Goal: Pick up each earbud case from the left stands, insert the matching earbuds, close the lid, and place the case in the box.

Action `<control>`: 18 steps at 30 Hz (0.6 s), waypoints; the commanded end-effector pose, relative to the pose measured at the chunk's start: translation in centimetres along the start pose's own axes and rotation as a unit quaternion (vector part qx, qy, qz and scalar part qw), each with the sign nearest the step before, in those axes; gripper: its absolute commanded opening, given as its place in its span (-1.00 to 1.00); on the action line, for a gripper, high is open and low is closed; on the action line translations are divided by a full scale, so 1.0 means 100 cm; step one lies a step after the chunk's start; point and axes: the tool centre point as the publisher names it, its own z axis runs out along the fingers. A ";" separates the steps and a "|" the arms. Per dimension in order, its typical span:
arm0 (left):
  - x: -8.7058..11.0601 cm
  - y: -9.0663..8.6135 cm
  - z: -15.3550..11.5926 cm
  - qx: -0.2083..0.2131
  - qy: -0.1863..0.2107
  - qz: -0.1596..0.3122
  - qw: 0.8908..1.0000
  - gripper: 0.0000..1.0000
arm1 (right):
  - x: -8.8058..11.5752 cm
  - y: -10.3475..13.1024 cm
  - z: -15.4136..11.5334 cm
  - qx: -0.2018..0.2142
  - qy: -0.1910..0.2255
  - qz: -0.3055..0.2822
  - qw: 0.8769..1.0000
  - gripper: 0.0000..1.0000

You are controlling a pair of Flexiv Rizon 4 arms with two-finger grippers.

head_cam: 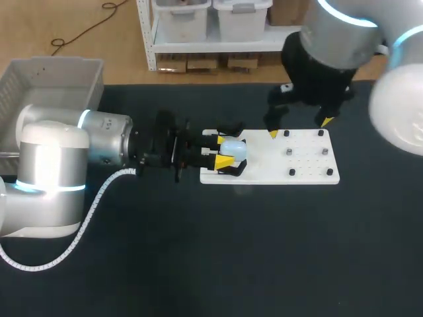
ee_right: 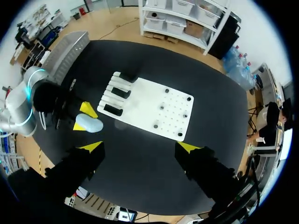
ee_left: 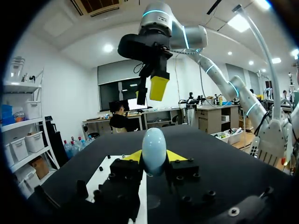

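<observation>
Head view: the left gripper (head_cam: pixel 225 152) is clamped on the pale blue earbud case (head_cam: pixel 235 148), just beside the black stands (head_cam: pixel 228 127), I think to lift it away. The right gripper (head_cam: pixel 299 127) hangs above the white board (head_cam: pixel 310 165), fingers apart, likely waiting for the earbuds. Left wrist view: the case (ee_left: pixel 153 150) is upright between the tips. Right wrist view: nothing is between its fingers.

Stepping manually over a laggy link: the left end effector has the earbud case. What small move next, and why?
Probably lift the left end effector a little, away from the black stands. It is shut on the pale blue case from both sides, close by the stands at the white board's left end, while the right end effector hangs open above the board.
</observation>
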 end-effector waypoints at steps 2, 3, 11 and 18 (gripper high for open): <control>0.000 -0.001 0.000 -0.001 0.000 0.001 1.000 -1.00 | 0.008 -0.005 -0.002 -0.011 -0.064 0.000 0.998 1.00; 0.000 -0.001 0.000 -0.001 0.000 0.001 1.000 -1.00 | 0.008 -0.005 -0.002 -0.011 -0.064 0.000 0.998 1.00; -0.054 -0.010 -0.031 -0.058 0.010 0.051 0.997 -1.00 | 0.008 -0.005 -0.002 -0.011 -0.064 0.000 0.998 1.00; -0.086 -0.014 -0.063 -0.101 0.048 0.073 0.991 -1.00 | 0.008 -0.005 -0.002 -0.011 -0.064 0.000 0.998 1.00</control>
